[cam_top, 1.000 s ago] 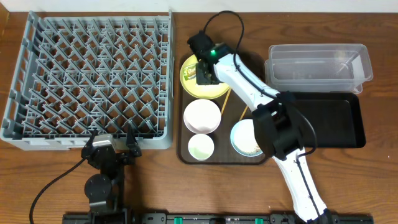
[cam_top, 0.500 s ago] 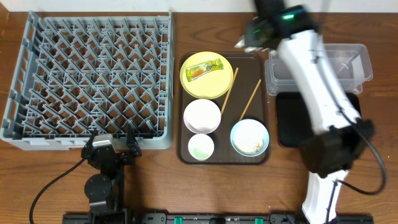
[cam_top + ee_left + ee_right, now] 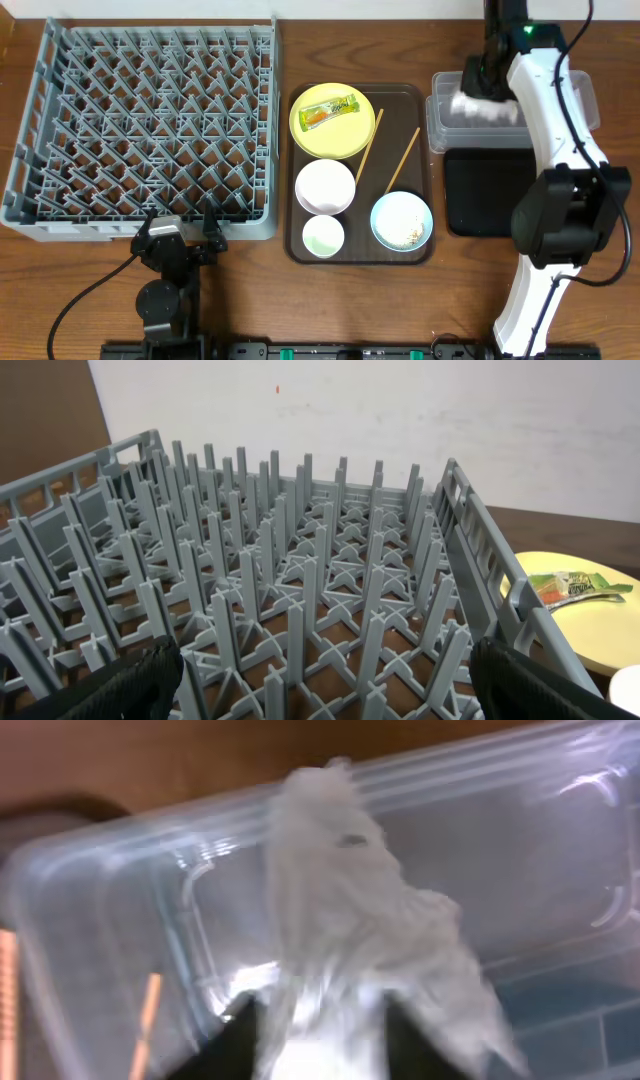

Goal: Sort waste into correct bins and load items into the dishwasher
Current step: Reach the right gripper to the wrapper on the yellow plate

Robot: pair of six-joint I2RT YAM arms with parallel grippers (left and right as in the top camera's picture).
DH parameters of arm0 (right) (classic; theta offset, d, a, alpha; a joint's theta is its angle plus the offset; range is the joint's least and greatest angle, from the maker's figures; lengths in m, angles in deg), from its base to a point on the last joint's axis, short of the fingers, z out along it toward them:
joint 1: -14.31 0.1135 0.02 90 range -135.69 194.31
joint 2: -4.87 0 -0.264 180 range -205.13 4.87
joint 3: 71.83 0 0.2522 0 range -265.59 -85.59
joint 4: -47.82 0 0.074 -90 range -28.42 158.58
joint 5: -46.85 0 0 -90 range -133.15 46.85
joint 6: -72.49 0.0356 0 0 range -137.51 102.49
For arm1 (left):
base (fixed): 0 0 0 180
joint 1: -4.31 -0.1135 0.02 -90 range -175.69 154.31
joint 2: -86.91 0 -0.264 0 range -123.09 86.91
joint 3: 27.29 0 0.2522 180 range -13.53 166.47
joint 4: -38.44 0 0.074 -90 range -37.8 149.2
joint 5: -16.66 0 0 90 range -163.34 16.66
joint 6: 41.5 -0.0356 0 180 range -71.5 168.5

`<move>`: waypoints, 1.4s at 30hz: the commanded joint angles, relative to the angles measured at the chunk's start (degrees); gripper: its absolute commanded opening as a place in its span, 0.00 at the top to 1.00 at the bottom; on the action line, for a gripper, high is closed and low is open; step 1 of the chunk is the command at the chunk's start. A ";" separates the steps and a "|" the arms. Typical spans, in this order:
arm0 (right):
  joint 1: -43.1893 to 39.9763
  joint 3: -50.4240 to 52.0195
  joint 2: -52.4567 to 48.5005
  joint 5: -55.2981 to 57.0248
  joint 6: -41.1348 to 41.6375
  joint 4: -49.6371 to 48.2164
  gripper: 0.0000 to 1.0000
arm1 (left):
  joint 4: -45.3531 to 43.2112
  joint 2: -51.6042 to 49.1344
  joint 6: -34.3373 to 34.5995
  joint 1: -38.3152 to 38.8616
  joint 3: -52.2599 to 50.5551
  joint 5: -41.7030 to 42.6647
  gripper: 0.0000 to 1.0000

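Observation:
My right gripper is opening and letting go of the crumpled white paper over the clear tub; the tub fills the right wrist view. The green-and-yellow wrapper lies on the yellow plate. On the brown tray are also a white bowl, a small white cup, a pale blue bowl with rice grains, and two chopsticks. My left gripper is open and empty at the front edge of the grey dish rack.
The black tray lies just in front of the clear tub, partly under my right arm. The left wrist view shows the rack's pegs and the plate with the wrapper at its right.
My right arm has swung from the yellow plate to the right, carrying the white paper to above the clear tub. The wrapper stayed on the plate. The left arm has not moved.

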 commanded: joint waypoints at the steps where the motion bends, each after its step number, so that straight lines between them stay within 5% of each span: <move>1: -0.04 1.64 0.00 -0.22 -5.09 -1.68 0.25 | 2.10 0.35 -0.37 -0.22 -0.87 0.20 0.07; 4: 0.57 -1.22 0.39 -5.20 -7.87 -2.10 0.16 | 2.10 0.35 -0.37 -0.22 -0.87 0.20 0.07; 9: 3.91 -11.87 0.50 -14.05 -7.26 -1.68 0.18 | 2.10 0.35 -0.37 -0.22 -0.87 0.20 0.07; 15: 15.58 -9.92 -0.50 -14.71 10.99 -12.52 0.40 | 2.10 0.35 -0.37 -0.22 -0.87 0.20 0.07; 23: 24.63 -5.29 -6.01 -7.96 21.31 -20.33 0.34 | 2.10 0.35 -0.37 -0.22 -0.87 0.20 0.07; 30: 28.87 -5.29 -13.14 -2.38 30.60 -25.31 0.15 | 2.10 0.35 -0.37 -0.22 -0.87 0.20 0.07; 42: 29.97 -5.27 -20.44 1.33 37.40 -28.22 0.17 | 2.10 0.35 -0.37 -0.22 -0.87 0.20 0.07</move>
